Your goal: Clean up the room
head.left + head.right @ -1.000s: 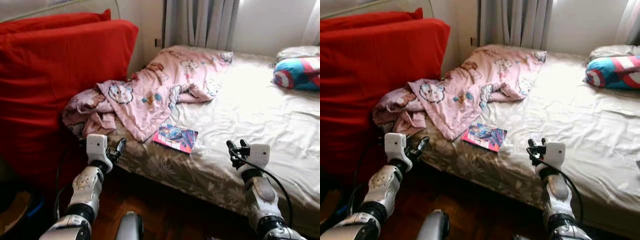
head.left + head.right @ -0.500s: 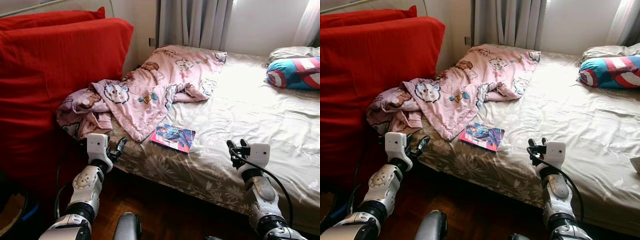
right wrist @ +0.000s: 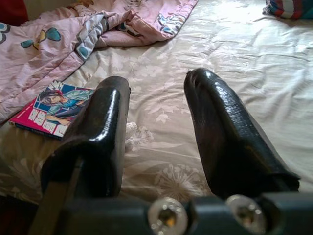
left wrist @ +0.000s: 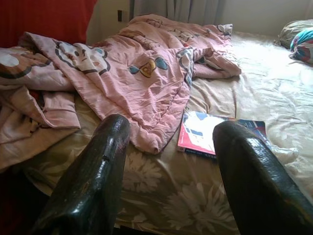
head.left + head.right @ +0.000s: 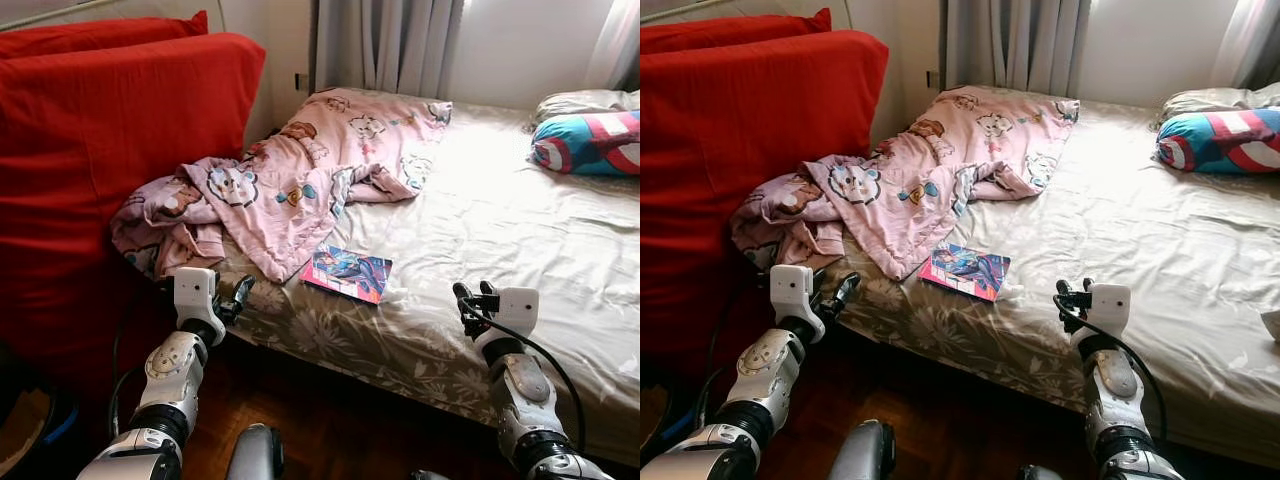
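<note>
A crumpled pink cartoon-print blanket (image 5: 300,180) lies across the left side of the bed (image 5: 500,230), spilling off its corner. Just below its edge a colourful book (image 5: 348,274) with a pink border lies flat on the floral sheet; the book (image 3: 54,109) and the book (image 4: 215,134) show in both wrist views. A small white crumpled scrap (image 5: 392,296) sits right of the book. My left gripper (image 5: 236,297) is open, held before the bed's near left corner. My right gripper (image 5: 468,304) is open, over the bed's front edge, right of the book.
Big red cushions (image 5: 110,150) stand against the wall on the left. A blue, red and white pillow (image 5: 590,142) lies at the bed's far right, with a grey pillow (image 5: 585,102) behind it. Curtains (image 5: 385,45) hang at the back. Dark wooden floor (image 5: 340,425) runs before the bed.
The camera has shifted a little, showing more of the bed's front. Both arms keep the same pose and both grippers stay open.
</note>
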Available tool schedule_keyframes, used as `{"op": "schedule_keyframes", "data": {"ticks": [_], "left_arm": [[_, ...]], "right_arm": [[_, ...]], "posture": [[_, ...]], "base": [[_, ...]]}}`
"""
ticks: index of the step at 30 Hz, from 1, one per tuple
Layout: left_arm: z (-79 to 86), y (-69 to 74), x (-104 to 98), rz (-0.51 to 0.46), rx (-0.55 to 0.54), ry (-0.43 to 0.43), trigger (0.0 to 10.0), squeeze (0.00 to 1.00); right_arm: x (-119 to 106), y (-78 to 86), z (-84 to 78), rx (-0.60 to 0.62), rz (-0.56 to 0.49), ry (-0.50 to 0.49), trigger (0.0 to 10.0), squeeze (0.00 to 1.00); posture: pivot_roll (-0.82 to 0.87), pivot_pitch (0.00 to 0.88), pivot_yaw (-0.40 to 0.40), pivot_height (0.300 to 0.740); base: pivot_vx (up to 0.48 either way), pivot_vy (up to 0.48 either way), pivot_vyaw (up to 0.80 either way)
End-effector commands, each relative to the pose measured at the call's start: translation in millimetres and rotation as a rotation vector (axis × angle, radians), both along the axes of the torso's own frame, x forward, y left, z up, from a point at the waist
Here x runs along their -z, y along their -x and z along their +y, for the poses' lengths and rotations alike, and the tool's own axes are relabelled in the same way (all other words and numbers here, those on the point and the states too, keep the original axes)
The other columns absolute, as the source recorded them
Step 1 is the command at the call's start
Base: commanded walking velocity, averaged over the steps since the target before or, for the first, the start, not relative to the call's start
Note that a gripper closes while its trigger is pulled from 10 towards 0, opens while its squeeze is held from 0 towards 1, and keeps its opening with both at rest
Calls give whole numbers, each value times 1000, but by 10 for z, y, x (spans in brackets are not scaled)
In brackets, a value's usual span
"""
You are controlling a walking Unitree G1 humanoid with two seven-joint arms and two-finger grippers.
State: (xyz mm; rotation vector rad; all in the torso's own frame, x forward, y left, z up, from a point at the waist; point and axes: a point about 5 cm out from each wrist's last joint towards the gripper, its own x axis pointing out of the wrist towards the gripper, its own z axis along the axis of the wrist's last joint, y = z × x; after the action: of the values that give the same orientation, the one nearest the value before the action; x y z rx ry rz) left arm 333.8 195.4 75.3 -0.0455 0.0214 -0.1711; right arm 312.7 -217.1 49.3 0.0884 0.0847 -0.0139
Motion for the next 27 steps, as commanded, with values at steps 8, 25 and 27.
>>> {"op": "schedule_keyframes", "data": {"ticks": [8, 25, 27], "left_arm": [[6, -27, -41, -6, 11, -18, 10000, 0], [-2, -28, -41, -4, 15, -22, 10000, 0], [-1, -27, -39, -3, 15, -21, 10000, 0]], "right_arm": [[-14, -5, -1, 7, -13, -4, 10000, 0], [-23, 2, 83, -47, -40, 3, 10000, 0], [-26, 2, 88, -54, -44, 4, 10000, 0]], "posture": [[46, 0, -12, 579], [44, 0, -11, 579], [45, 0, -11, 579]], "base": [[0, 0, 0], [0, 0, 337], [0, 0, 513]]}}
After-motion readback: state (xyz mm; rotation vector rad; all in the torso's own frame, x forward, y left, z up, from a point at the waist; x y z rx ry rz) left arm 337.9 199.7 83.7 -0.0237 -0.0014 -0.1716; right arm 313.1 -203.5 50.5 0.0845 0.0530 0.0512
